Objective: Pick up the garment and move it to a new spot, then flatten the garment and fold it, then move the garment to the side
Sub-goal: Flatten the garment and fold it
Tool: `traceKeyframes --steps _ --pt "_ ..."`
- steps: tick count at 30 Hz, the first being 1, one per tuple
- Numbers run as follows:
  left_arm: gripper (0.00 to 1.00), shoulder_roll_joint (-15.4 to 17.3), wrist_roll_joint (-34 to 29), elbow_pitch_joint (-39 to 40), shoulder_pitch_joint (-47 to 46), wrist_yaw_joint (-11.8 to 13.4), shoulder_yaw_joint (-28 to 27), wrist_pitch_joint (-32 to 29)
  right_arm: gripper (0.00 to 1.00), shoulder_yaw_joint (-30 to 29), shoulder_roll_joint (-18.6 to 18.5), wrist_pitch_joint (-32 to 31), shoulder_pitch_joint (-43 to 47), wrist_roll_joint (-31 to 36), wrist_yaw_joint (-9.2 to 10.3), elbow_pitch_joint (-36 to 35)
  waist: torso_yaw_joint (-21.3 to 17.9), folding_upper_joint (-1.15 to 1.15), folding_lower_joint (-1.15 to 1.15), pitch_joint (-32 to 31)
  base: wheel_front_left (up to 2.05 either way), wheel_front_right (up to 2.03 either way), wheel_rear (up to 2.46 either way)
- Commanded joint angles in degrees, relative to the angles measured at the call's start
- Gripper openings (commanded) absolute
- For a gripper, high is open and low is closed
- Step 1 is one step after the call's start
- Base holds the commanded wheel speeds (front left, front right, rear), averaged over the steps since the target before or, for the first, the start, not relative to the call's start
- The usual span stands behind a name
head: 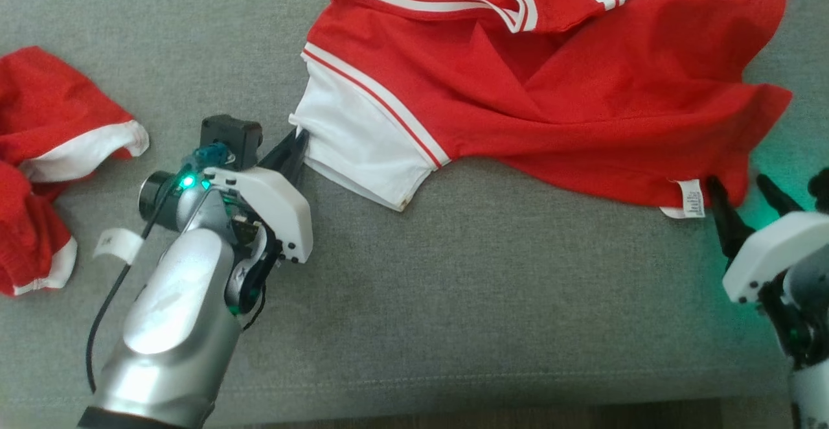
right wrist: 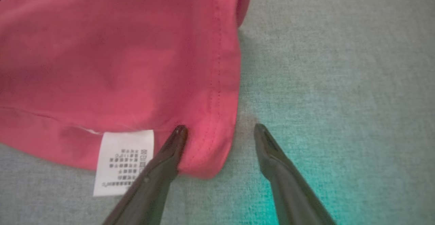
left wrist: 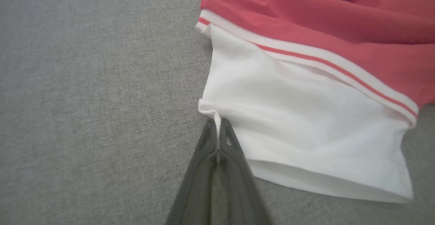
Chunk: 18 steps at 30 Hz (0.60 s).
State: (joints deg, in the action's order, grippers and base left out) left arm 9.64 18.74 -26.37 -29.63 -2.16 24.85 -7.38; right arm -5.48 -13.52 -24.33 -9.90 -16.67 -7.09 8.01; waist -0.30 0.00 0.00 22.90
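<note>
The garment (head: 583, 85) is a red shirt with white, red-striped sleeves, spread rumpled across the grey cushion at the upper middle and right. My left gripper (head: 299, 136) is shut on the corner of its white sleeve (left wrist: 292, 116); the left wrist view shows the cloth pinched between the closed fingertips (left wrist: 217, 130). My right gripper (right wrist: 219, 130) stands open at the shirt's red hem corner (right wrist: 204, 150), one finger over the cloth beside the white care label (right wrist: 124, 162), the other on bare cushion. In the head view that gripper (head: 741, 186) sits at the lower right hem.
A second red and white garment (head: 45, 157) lies bunched at the left edge. The grey cushion (head: 486, 286) runs to a front seam near the bottom of the head view, with a dark strip below it.
</note>
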Motion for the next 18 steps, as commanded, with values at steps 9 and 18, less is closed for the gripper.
traceKeyframes --steps 9,18 --pt "0.00 2.0 0.3 5.0 1.5 1.7 -2.6 3.9 0.00 -0.8 -0.1 -1.0 0.7 -2.2 -0.40 -2.8 0.3 0.00 0.00 -1.3 0.00 0.00 0.00" --pt "0.00 5.3 -1.3 22.9 4.2 6.3 -6.0 8.2 0.00 -3.2 1.2 6.7 4.6 -2.1 -0.40 -19.0 0.5 0.00 0.00 -8.6 0.00 0.00 0.00"
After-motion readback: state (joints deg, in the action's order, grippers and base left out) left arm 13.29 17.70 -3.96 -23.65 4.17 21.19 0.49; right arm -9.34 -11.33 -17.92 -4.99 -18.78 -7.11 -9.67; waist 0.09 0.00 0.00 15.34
